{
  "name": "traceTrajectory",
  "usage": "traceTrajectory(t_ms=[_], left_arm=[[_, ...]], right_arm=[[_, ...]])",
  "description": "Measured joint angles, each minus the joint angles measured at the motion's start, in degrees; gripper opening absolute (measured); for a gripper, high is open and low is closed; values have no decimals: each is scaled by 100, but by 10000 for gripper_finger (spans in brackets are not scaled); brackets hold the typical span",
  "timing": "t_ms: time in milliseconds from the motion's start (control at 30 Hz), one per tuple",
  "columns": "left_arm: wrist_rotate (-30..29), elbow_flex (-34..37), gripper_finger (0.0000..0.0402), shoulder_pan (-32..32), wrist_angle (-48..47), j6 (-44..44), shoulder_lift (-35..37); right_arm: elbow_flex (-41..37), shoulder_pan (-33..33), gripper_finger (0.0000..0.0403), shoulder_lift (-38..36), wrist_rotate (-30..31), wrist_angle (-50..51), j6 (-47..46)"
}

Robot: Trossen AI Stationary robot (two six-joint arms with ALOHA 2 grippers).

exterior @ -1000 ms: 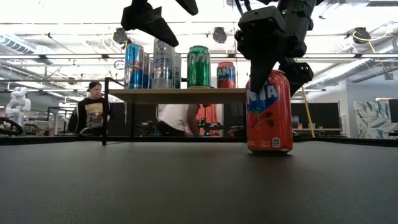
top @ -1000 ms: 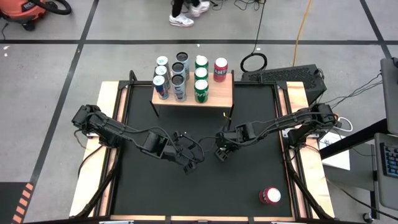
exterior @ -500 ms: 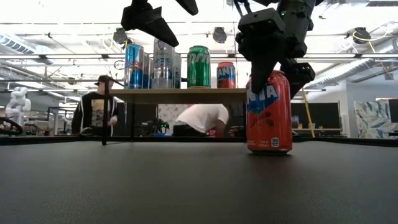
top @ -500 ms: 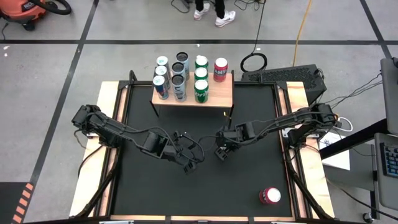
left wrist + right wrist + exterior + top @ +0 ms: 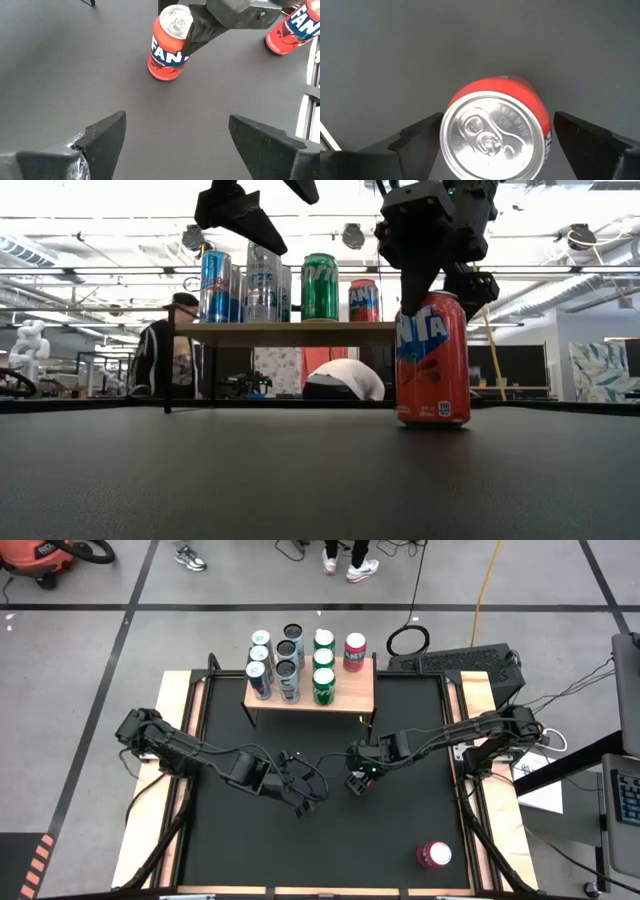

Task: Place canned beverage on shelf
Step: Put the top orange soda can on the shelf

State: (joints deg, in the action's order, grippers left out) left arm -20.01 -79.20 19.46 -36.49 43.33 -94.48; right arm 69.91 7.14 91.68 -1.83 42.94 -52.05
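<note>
A red canned beverage [image 5: 432, 360] stands upright on the black tabletop near its middle. My right gripper [image 5: 497, 120] hovers open over it, pointing steeply down, with one finger on each side of the can's silver top [image 5: 492, 140], and I see no touch. In the high view this gripper [image 5: 358, 783] hides the can. My left gripper [image 5: 305, 802] waits open just to the left, above the tabletop, looking at the can [image 5: 169, 45]. The shelf [image 5: 345, 692], a light-wood board on black legs, stands at the far edge with several cans on it.
A second red can [image 5: 435, 855] stands near the table's front right corner. The shelf's right part [image 5: 358, 685] is bare in front of a red can [image 5: 355, 652]. People move in the room beyond the table [image 5: 165, 355].
</note>
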Motion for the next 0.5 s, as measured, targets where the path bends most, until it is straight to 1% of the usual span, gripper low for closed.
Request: traceTrajectory(t_ms=[367,500], left_arm=[[0,0,354,0,2,-4,-1],[0,0,354,0,2,-4,-2]], right_arm=[[0,0,354,7,8,-114,179],[0,0,350,124,2,-155,284]])
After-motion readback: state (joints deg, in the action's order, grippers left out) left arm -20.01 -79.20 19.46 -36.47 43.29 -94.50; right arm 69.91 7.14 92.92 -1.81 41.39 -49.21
